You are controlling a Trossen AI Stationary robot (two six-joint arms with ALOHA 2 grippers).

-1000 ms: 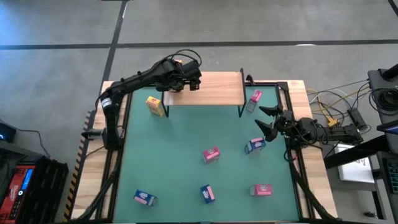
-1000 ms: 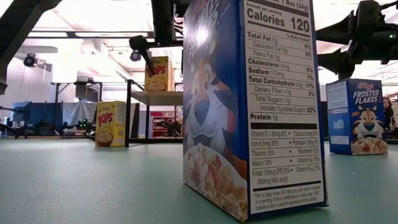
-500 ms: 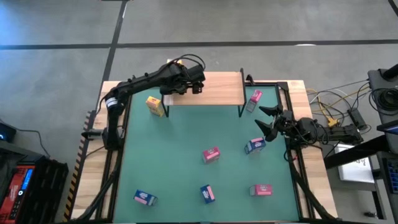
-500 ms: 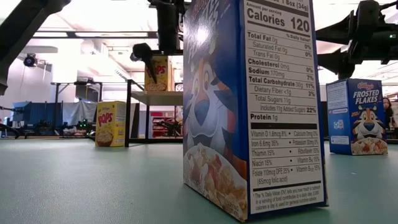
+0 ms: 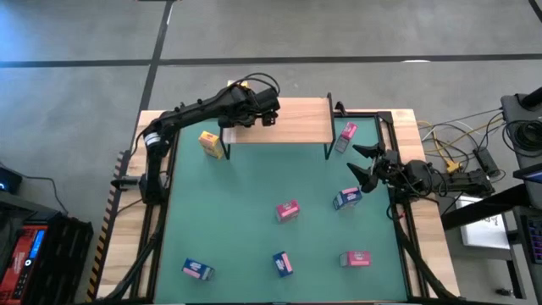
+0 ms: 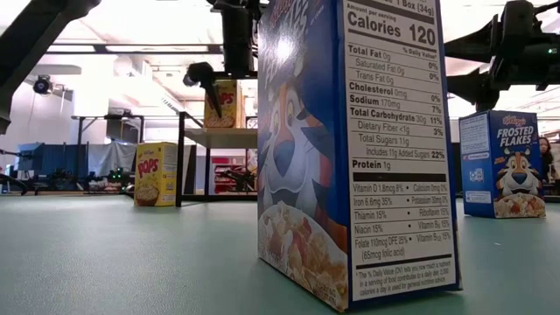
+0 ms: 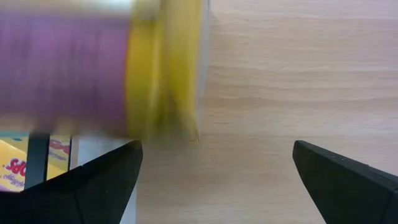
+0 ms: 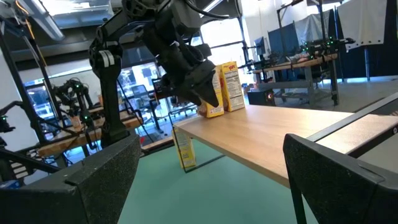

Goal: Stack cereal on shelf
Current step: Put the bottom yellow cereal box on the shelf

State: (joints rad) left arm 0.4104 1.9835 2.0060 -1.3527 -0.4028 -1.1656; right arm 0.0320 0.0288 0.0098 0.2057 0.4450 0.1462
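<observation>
**A:** High view first. Where are the arms?

**B:** The left gripper (image 5: 268,116) is over the left end of the shelf (image 5: 292,121). The right gripper (image 5: 364,166) hangs at the mat's (image 5: 237,220) right edge, jaws spread and empty, just beside a blue box (image 5: 347,199).

**A:** And the loose cereal?

**B:** One yellow box (image 5: 212,144) sits on the mat by the shelf's left leg. A pink box (image 5: 345,135) sits near the right leg. Another pink one (image 5: 288,210) is mid-mat, and three more boxes lie along the near edge.

**A:** Low view?

**B:** A big blue box (image 6: 350,157) fills the foreground. Behind it, a yellow carton (image 6: 226,104) stands upright on the shelf, with a dark finger just beside it.

**A:** Left wrist view: is it holding anything?

**B:** No. Both fingers (image 7: 99,180) stand wide apart over bare wood with nothing between them. A blurred yellow-and-purple carton is near, off to one side.

**A:** Right wrist view?

**B:** Its jaws gape wide and hold nothing. Beyond them, two yellow cartons stand side by side on the shelf's far end, under the left arm (image 8: 174,50).
</observation>
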